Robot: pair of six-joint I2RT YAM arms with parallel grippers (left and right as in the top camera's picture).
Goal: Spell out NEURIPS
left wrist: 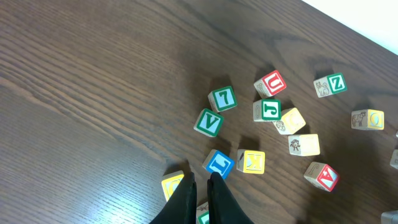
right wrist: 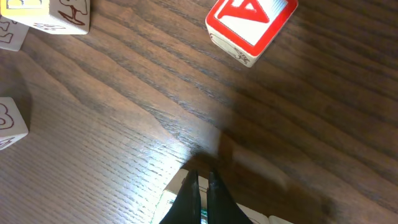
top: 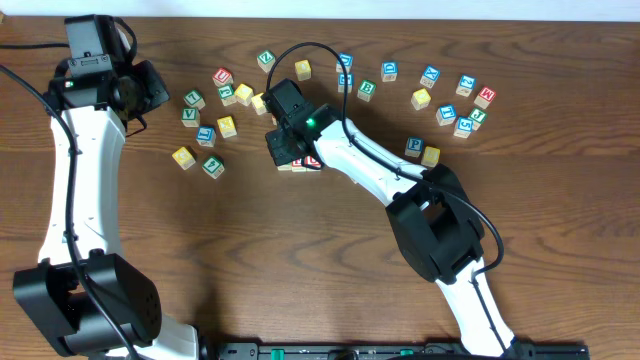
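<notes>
Cubes (top: 227,126): small wooden letter blocks, scattered over the upper centre and upper right of the overhead view; a red U (left wrist: 272,83) lies among them.
Handling: we judge them light, rigid and smooth; pinch two opposite flat faces.
Right gripper (right wrist: 200,186): overhead centre, fingers together, empty.
Left gripper (left wrist: 200,190): fingers together, empty.
Table (top: 560,220): dark wood.

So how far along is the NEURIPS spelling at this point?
Early. A short cluster of wooden letter cubes sits beneath the right gripper, with its letters partly hidden. Nothing is held, and the left gripper hangs shut. The red-framed U wooden cube and most of the others lie scattered.
</notes>
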